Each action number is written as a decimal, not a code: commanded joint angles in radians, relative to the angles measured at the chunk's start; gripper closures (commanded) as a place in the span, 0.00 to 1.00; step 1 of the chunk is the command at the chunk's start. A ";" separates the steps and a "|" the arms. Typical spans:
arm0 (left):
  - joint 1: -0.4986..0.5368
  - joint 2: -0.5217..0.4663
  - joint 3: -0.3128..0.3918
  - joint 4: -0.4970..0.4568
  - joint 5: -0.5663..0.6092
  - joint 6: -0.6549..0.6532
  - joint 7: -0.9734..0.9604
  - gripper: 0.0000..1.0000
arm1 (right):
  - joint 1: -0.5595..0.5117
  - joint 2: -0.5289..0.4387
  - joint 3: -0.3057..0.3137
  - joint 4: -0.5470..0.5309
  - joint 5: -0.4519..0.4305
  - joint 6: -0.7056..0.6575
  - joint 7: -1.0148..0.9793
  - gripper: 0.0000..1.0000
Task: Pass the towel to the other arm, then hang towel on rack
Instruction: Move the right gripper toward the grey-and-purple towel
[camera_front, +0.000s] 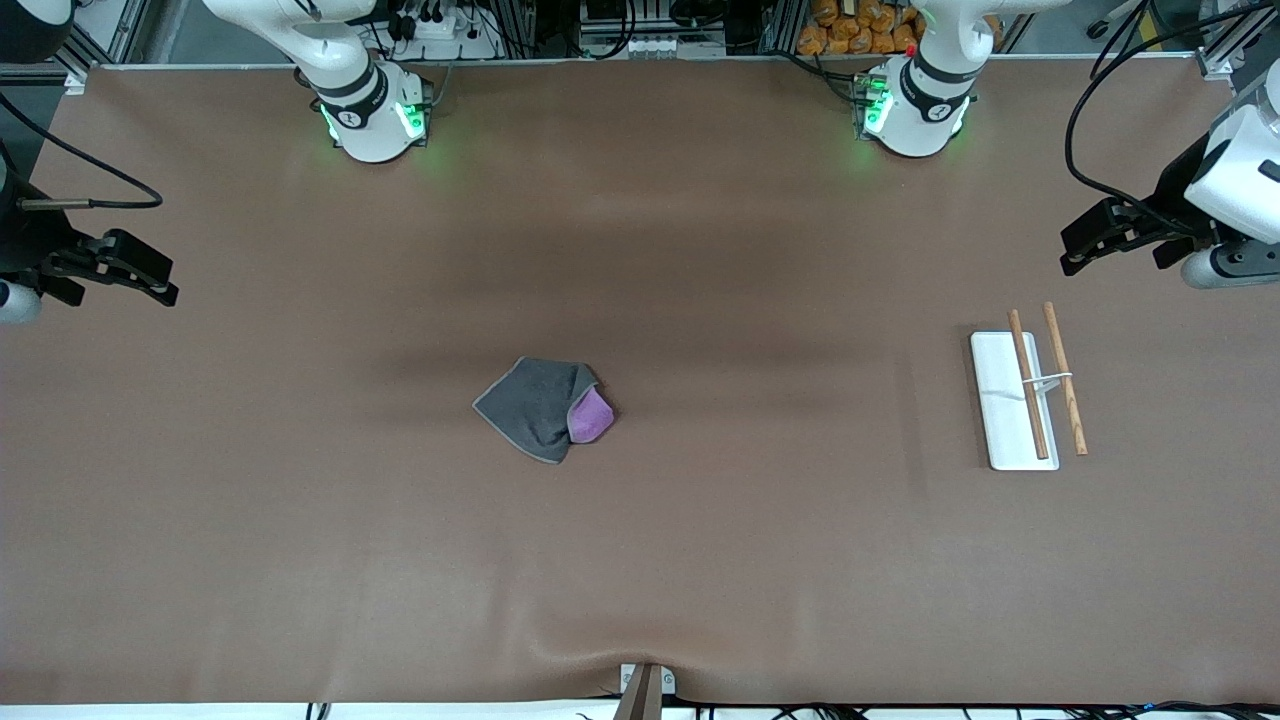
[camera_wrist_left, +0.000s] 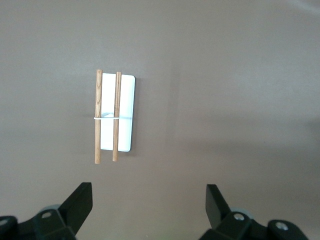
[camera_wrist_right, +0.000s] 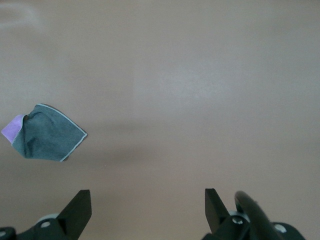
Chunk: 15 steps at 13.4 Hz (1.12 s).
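Towel (camera_front: 545, 408): soft crumpled cloth, grey with a purple fold, stitched edge, mid-table (camera_front: 640, 560), brown matte.
Rack (camera_front: 1028, 397): white flat plate, two wooden rods, thin wire, toward the left arm's end.
Left hand (camera_front: 1085, 250), right hand (camera_front: 150, 282): black, wide, empty, waiting at the table's ends.

No readable txt, labels or nos. anywhere in view.

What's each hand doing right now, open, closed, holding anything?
Left hand: open, empty, up near the rack.
Right hand: open, empty, apart from the towel.
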 joint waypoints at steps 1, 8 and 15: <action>0.002 -0.016 -0.005 -0.001 -0.002 -0.006 0.014 0.00 | -0.005 -0.006 0.002 0.011 -0.010 -0.012 -0.012 0.00; 0.009 0.001 -0.003 -0.009 -0.002 -0.006 0.020 0.00 | 0.009 0.051 0.003 0.008 -0.008 0.067 -0.014 0.00; 0.002 0.009 -0.005 -0.018 -0.002 -0.006 0.018 0.00 | 0.110 0.197 0.008 0.011 0.007 0.145 -0.028 0.00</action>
